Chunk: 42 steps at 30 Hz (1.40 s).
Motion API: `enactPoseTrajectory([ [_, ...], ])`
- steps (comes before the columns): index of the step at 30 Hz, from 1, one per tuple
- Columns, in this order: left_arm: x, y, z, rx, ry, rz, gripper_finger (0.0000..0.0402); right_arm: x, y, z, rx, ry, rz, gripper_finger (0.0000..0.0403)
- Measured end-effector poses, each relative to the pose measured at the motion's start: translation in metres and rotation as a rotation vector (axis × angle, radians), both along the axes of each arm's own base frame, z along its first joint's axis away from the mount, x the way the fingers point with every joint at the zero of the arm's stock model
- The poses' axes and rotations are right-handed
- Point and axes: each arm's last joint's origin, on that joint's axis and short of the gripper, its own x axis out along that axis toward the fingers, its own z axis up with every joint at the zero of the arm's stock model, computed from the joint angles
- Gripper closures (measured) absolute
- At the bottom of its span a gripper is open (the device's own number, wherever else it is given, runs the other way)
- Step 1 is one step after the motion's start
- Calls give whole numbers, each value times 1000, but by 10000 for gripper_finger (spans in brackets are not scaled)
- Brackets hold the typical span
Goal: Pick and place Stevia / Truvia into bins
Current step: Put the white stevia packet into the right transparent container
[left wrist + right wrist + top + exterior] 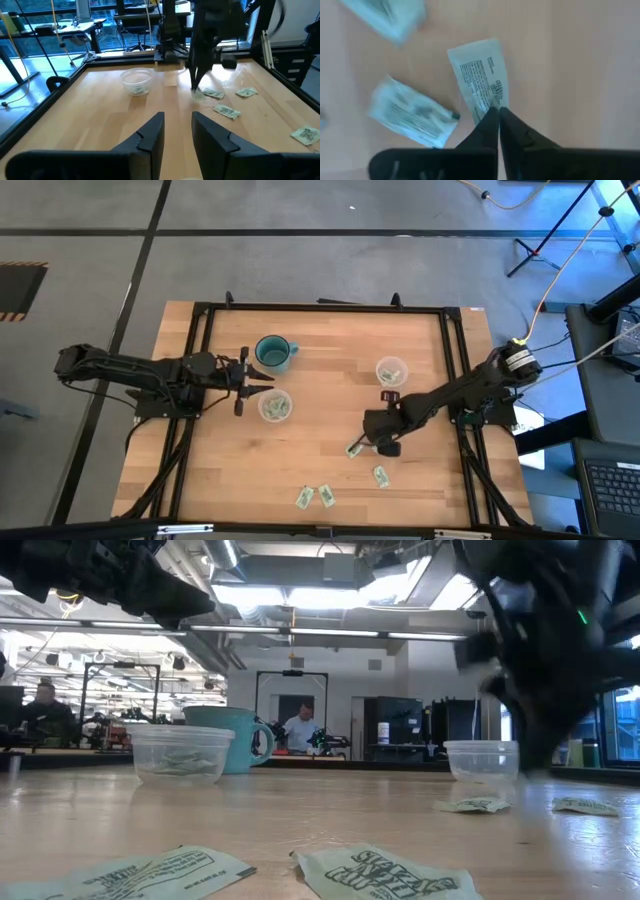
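Note:
Several white-and-green Stevia sachets lie flat on the wooden table: one (355,448) beside my right gripper (375,442), one (381,476) nearer the near edge, two (305,498) (326,496) by the near edge. One clear cup (275,406) stands near the teal mug (273,353), the other cup (390,371) farther right. Both hold sachets. My right gripper (497,111) points down, shut on a sachet (480,75). My left gripper (177,132) is open, hovering level beside the left cup. My right gripper pinches one short end of a sachet (487,102) between its two fingertips. It comes from above, pointing down, with the fingers along the sachet's length. Whether the sachet is lifted or still lies on the table, I cannot tell.
Two more sachets (412,112) (390,15) lie close to the held one. A black frame (320,308) runs around the table. The middle of the table (320,420) is bare wood. A person (300,730) stands in the room beyond the far edge.

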Motion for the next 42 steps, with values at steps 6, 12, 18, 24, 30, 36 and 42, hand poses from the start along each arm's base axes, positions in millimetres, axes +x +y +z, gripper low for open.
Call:
enactPoseTrajectory([
  [6,0,0,0,0,0,0,313,-4,-33,54,-91,-51,-201,401],
  [12,0,0,-2,0,20,-1,313,-26,-72,78,-90,-108,-390,402],
  [18,-1,0,-3,0,32,0,313,-40,-109,58,-114,-62,-522,402],
  [24,-1,0,-3,0,32,0,313,-44,-129,39,-120,-76,-573,397],
  [30,-1,0,-3,0,35,-1,313,-50,-134,32,-115,-52,-611,386],
  [36,-1,0,-3,0,37,-1,313,-50,-134,31,-112,-55,-612,385],
  [42,-1,0,-5,1,51,-1,313,-50,-134,31,-112,-55,-612,384],
])
